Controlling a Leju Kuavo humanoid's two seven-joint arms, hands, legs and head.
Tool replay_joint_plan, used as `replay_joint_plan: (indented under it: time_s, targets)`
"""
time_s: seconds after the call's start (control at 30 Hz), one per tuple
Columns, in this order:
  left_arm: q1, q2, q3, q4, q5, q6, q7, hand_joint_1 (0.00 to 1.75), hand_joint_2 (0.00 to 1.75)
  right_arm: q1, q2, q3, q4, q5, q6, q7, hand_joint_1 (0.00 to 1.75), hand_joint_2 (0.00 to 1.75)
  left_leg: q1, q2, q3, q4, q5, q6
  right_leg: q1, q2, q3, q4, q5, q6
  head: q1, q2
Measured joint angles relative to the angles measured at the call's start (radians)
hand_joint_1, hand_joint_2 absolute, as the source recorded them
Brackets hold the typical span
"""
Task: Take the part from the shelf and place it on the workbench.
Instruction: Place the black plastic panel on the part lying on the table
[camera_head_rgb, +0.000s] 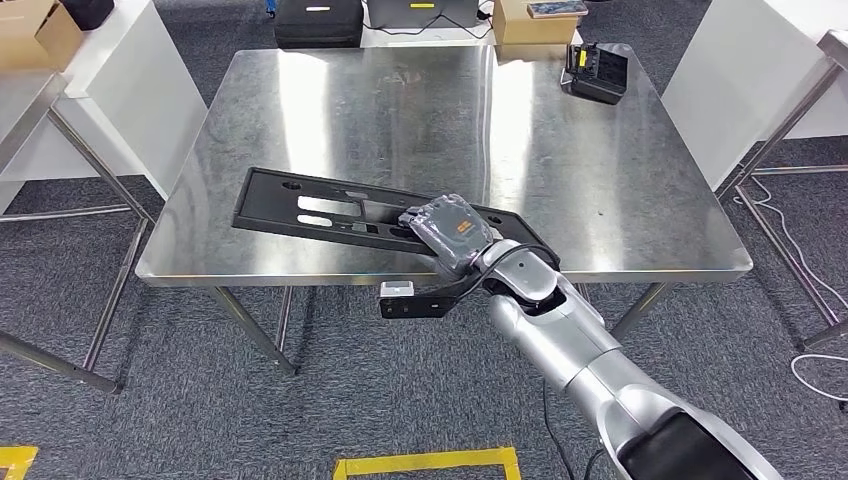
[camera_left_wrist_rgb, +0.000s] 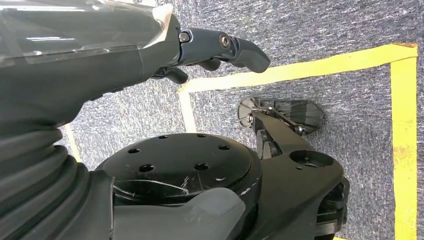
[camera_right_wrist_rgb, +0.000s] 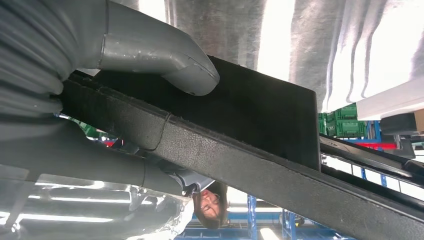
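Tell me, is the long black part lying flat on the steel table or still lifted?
Still lifted above the table; the black part has its near end gripped by the right hand.

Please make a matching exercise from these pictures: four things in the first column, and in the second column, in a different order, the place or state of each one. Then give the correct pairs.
Column one:
1. long black part
2. right hand
3. left hand
4. small black device

Column two:
A. hangs over the grey carpet and yellow floor tape, holding nothing
B. sits at the far right corner of the steel workbench
C. is held above the near edge of the workbench
D. grips one end of the part, thumb on its top face

Pairs: 1-C, 2-D, 3-A, 4-B
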Motion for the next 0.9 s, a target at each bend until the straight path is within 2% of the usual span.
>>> replay_joint_plan:
  time_s: [0.57,0.67,0.73,0.8,0.87,0.9]
  targets:
    - [0.0,0.0,0.003,0.0,0.0,-0.001,0.0,0.0,1.75,0.0,0.0,0.0,0.002,0.0,-0.004,-0.004,1.75,1.75,-0.001,0.0,0.0,0.002,-0.002,0.001,-0.005,0.0,0.0,-0.002,0.0,0.001,0.0,0.0]
    - [0.0,0.003,0.003,0.0,-0.002,-0.007,-0.002,0.0,1.75,0.0,0.0,0.0,0.002,0.0,-0.008,-0.006,1.75,1.75,-0.002,0.001,-0.003,0.008,-0.006,0.015,-0.014,0.0,0.004,-0.009,0.003,0.007,-0.002,0.0]
    - [0.0,0.003,0.003,0.0,-0.005,-0.008,-0.004,0.0,1.75,-0.001,-0.001,0.0,0.001,0.0,-0.01,-0.006,1.75,1.75,0.001,0.003,0.01,-0.013,0.0,0.029,-0.009,-0.001,0.007,-0.014,0.003,0.01,-0.003,0.0]
    - [0.0,0.003,0.003,0.0,-0.008,-0.008,-0.006,0.0,1.75,-0.002,-0.004,-0.001,0.001,0.0,-0.013,-0.006,1.75,1.75,0.008,0.008,0.03,-0.042,0.014,0.04,-0.002,-0.002,-0.017,0.038,-0.021,0.004,0.0,0.0]
    - [0.001,0.002,0.003,0.0,-0.01,-0.008,-0.008,0.0,1.75,0.0,-0.009,-0.001,0.001,0.001,-0.017,-0.006,1.75,1.75,0.012,0.01,0.038,-0.052,0.018,0.044,-0.003,-0.002,-0.082,0.163,-0.07,-0.003,0.003,0.0]
    - [0.001,0.002,0.003,0.0,-0.01,-0.008,-0.008,0.0,1.75,0.004,-0.012,-0.001,0.001,0.001,-0.017,-0.006,1.75,1.75,0.012,0.01,0.039,-0.052,0.016,0.042,-0.004,-0.002,-0.114,0.221,-0.087,-0.002,0.004,0.0]
